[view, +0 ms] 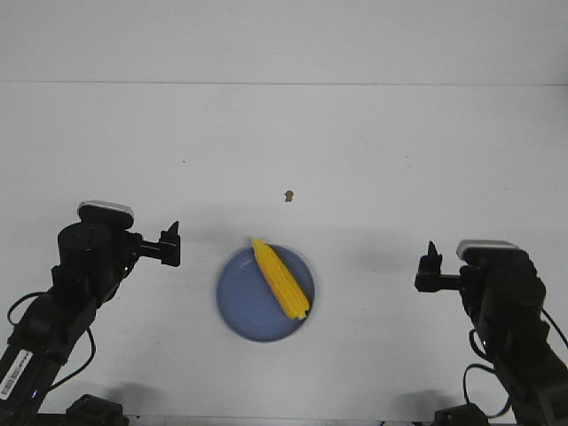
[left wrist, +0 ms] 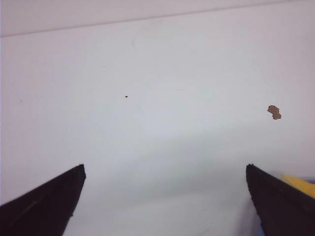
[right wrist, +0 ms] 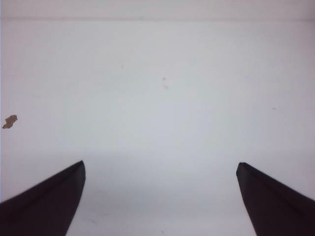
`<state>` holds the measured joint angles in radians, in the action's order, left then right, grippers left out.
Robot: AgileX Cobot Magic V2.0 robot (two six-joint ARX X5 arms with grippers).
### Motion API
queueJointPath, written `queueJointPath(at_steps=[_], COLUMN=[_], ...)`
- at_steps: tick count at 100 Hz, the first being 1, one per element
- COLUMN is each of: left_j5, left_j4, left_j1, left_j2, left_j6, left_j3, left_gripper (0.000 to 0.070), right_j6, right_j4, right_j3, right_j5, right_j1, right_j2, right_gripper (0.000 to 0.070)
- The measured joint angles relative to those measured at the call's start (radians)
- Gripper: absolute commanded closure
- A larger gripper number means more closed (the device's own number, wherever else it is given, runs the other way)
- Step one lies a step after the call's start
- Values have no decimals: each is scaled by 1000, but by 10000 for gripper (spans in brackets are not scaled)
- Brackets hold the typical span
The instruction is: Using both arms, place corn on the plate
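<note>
The yellow corn [view: 280, 279] lies diagonally on the light blue plate [view: 238, 306], near the table's front middle. My left gripper [view: 172, 243] is open and empty, well to the left of the plate. My right gripper [view: 430, 268] is open and empty, well to the right of the plate. In the left wrist view the left gripper [left wrist: 165, 169] has its jaws wide apart over bare table, and a sliver of the corn [left wrist: 298, 184] shows past one finger. In the right wrist view the right gripper [right wrist: 160, 167] also has its jaws wide apart; corn and plate are out of view there.
A tiny brown speck [view: 288, 195] lies on the white table [view: 373, 151] behind the plate; it also shows in the left wrist view [left wrist: 274, 112] and the right wrist view [right wrist: 9, 121]. The table's far edge runs along the back.
</note>
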<state>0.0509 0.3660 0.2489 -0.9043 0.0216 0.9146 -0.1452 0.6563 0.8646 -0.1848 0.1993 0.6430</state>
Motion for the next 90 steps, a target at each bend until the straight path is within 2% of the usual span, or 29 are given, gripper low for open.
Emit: queueJointPath(at_steps=[19, 31, 47, 61, 66, 72, 75, 79, 82, 89, 90], left_j5=[1, 32, 46, 46, 46, 46, 46, 46, 46, 46, 46], left_j4=[-29, -76, -113, -132, -133, -134, -134, -134, -134, -134, -134], left_j1=[0, -11, -26, -26, -26, -26, -26, -26, -26, -26, -26], left_j2=[162, 291, 433, 470, 475, 478, 479, 479, 478, 478, 478], left_j6=[16, 27, 72, 100, 100, 100, 100, 100, 100, 100, 100], left_j3=[-148, -251, -377, -390, -390, -390, -390, -390, -390, -390, -390], left_gripper=[34, 34, 35, 37, 42, 60, 105, 210, 326, 643, 683], right_j6=[11, 11, 11, 11, 11, 12, 12, 12, 12, 12, 12], right_j4=[-10, -17, -65, -91, -101, -112, -116, -119, -120, -121, -121], right_j3=[-157, -206, -262, -279, -279, -279, -279, -279, -279, -279, -279], right_j5=[-15, -25, -26, -28, -33, -50, -62, -76, -79, -79, -79], right_j1=[-20, -20, -20, -20, -20, -20, -20, -20, -20, -20, -20], right_j2=[-269, -408, -494, -499, -499, -499, -499, -499, -499, -499, -499], right_gripper=[54, 54, 55, 59, 98, 189, 253, 359, 455, 700, 700])
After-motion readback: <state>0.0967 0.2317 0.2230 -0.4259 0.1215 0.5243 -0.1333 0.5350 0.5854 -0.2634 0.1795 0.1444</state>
